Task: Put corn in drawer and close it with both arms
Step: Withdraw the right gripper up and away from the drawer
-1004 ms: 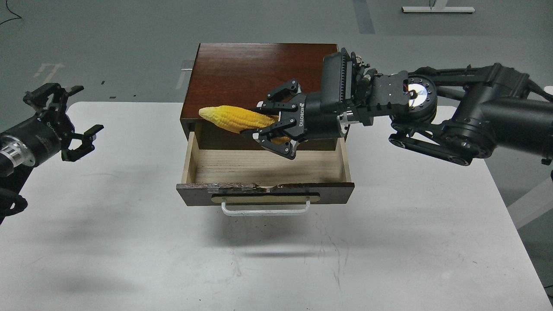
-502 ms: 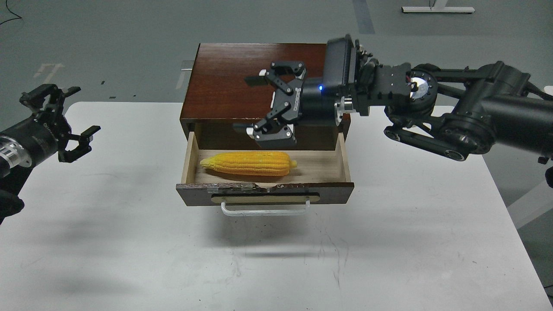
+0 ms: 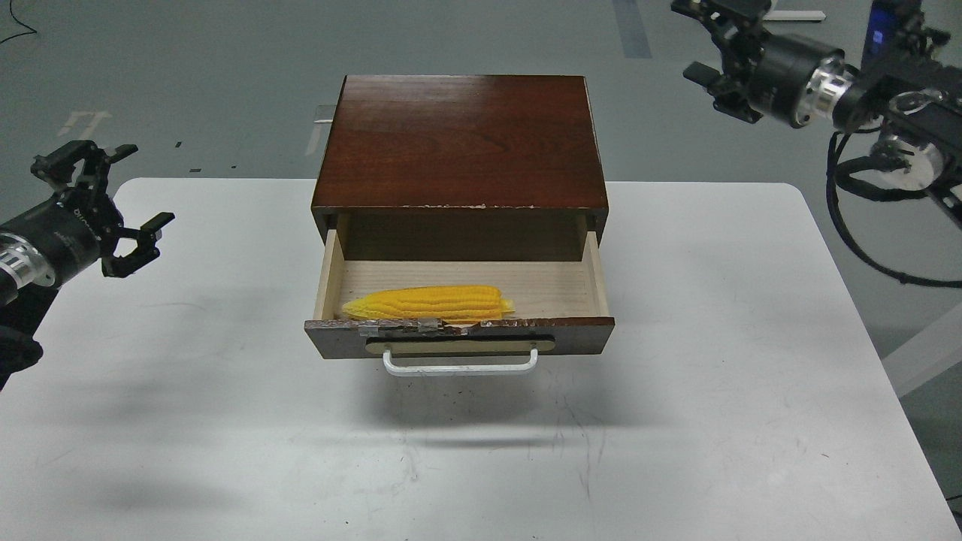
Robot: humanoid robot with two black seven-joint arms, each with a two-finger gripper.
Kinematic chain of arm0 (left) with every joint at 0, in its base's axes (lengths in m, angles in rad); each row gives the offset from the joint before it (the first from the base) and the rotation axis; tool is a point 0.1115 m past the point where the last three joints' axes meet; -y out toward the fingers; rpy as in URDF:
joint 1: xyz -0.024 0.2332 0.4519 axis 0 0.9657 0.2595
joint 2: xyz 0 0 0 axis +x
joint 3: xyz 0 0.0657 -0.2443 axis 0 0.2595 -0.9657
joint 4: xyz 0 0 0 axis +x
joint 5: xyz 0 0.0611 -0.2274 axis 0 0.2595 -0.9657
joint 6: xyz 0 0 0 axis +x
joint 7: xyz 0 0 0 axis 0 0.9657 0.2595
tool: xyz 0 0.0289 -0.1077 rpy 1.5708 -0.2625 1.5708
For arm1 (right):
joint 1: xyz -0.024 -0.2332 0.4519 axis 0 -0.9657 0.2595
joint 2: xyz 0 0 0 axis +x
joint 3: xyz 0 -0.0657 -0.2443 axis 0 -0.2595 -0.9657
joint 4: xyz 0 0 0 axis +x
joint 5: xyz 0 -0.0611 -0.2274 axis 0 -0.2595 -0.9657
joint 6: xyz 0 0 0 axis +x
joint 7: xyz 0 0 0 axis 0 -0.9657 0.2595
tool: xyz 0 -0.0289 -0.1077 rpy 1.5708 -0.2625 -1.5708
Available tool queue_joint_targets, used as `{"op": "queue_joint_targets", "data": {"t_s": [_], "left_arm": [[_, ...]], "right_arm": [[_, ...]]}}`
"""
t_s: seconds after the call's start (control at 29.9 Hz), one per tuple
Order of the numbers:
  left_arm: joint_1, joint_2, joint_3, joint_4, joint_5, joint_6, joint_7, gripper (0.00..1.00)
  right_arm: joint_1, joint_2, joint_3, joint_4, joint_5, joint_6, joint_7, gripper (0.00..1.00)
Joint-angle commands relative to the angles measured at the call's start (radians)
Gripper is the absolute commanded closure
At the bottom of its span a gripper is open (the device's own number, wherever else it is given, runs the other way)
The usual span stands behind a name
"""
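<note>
The yellow corn (image 3: 427, 303) lies on its side inside the open drawer (image 3: 460, 336), against the inner face of the chipped dark front, tip pointing left. The drawer is pulled out of a dark wooden cabinet (image 3: 460, 143); its white bar handle (image 3: 460, 366) faces me. My left gripper (image 3: 113, 199) is open and empty above the table's left side, well left of the drawer. My right gripper (image 3: 695, 34) is open and empty, raised high at the upper right, far from the drawer.
The cabinet stands at the far middle of a white table (image 3: 676, 421). Grey floor lies beyond the table's far edge. The right arm's loose black cables (image 3: 849, 225) hang over the table's right far corner.
The right gripper let go of the corn, which dropped into the drawer and rolled against its front. The right arm then drew back up and to the right. The left arm barely moved.
</note>
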Motion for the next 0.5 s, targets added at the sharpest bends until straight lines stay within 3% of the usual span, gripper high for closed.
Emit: {"op": "queue_joint_targets", "data": {"t_s": [0.0, 0.13, 0.2, 0.33, 0.37, 0.4, 0.47], "left_arm": [[0.000, 0.000, 0.008, -0.001, 0.006, 0.000, -0.016, 0.02], [-0.007, 0.000, 0.011, -0.001, 0.012, 0.000, -0.022, 0.02], [-0.012, 0.001, 0.014, -0.006, 0.025, 0.000, -0.052, 0.02], [-0.024, 0.020, 0.008, -0.041, 0.268, 0.030, -0.262, 0.02], [-0.046, 0.044, 0.012, -0.084, 0.404, 0.097, -0.383, 0.02], [-0.056, 0.058, 0.014, -0.112, 0.475, 0.131, -0.383, 0.02], [-0.076, 0.110, -0.001, -0.219, 0.725, 0.278, -0.383, 0.02]], "right_arm": [[-0.192, -0.038, 0.085, 0.027, 0.201, 0.004, -0.002, 0.00], [-0.297, -0.040, 0.219, 0.038, 0.256, 0.005, -0.002, 0.00], [-0.343, -0.038, 0.291, 0.038, 0.260, 0.007, -0.003, 0.00], [-0.383, -0.032, 0.328, 0.040, 0.260, 0.002, -0.002, 0.00], [-0.394, -0.031, 0.330, 0.038, 0.260, 0.001, -0.002, 0.00], [-0.402, -0.029, 0.330, 0.038, 0.260, 0.001, 0.000, 0.00], [-0.421, -0.028, 0.330, 0.038, 0.259, 0.001, 0.001, 0.00]]}}
